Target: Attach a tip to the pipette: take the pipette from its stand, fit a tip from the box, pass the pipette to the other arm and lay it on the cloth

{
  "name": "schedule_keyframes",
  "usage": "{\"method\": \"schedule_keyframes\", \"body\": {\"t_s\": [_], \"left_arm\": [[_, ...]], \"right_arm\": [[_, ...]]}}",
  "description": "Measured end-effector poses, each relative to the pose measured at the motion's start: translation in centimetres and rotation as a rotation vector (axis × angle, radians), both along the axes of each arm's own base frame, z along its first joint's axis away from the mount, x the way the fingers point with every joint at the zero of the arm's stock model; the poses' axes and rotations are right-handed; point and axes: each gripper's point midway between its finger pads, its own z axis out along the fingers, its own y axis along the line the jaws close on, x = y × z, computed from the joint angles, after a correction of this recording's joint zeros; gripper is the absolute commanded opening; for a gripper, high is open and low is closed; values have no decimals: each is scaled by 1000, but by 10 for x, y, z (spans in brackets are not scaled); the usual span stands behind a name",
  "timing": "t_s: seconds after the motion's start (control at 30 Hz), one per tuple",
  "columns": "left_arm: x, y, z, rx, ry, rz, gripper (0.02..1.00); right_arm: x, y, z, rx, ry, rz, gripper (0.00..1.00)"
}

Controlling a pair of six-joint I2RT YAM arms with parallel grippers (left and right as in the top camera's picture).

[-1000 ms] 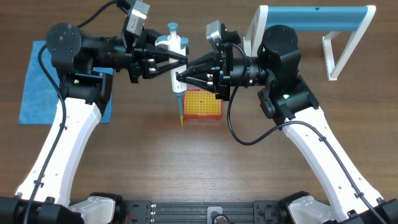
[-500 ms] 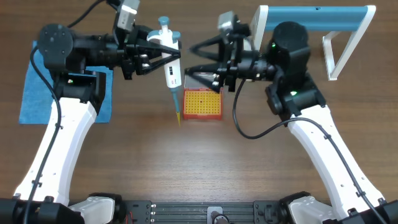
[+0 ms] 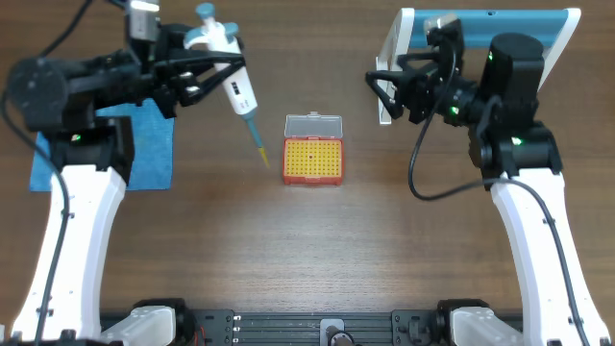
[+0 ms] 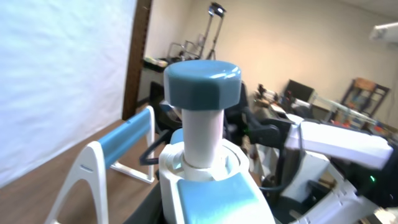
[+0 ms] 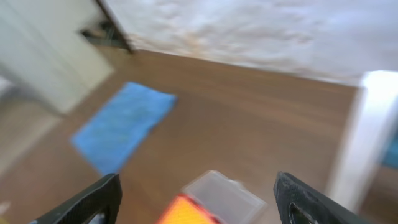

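holding the pipette (image 3: 240, 96) aloft beside the cloth (image 3: 144, 159), the left tool (image 3: 213, 77) is clamped round its body, likely sparing the fitted tip (image 3: 260, 153); the right tool (image 3: 387, 89) gapes empty.

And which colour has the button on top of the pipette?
The button is teal blue; left wrist view.

the pipette (image 3: 235, 91) looks glossy plastic, the cloth (image 3: 149, 159) matt, the table (image 3: 307, 250) wood-grain, the box lid (image 3: 314, 126) perhaps clear plastic.
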Motion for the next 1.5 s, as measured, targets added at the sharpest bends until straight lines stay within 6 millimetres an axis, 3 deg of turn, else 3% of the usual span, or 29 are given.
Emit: {"method": "schedule_keyframes", "body": {"t_s": [0.13,0.27,0.37,0.4,0.5,0.67,0.8,0.9,1.1,1.2,1.5], "left_arm": [[8,12,3,-28,65,73,27],[29,20,-12,-57,205,159,27],[43,25,-31,-60,322,229,27],[53,30,-45,-55,388,289,27],[64,40,-81,-16,539,414,27],[71,58,-120,75,644,574,25],[65,74,-142,194,734,692,27],[55,86,-147,322,799,752,27],[48,111,-158,575,923,808,27],[52,126,-168,669,999,803,27],[73,179,-203,914,1109,845,27]], "right_arm": [[-1,-34,26,-144,-134,-196,814],[-17,-66,62,-238,-253,-377,816],[-48,-86,89,-295,-334,-483,816],[-60,-90,94,-307,-343,-503,818],[-95,-99,101,-335,-359,-550,818],[-140,-108,111,-330,-435,-608,820],[-175,-121,96,-311,-477,-694,818],[-200,-127,70,-277,-503,-740,818],[-223,-133,34,-238,-546,-783,818],[-219,-137,16,-249,-518,-805,818],[-170,-139,-38,-252,-506,-823,820]]}}
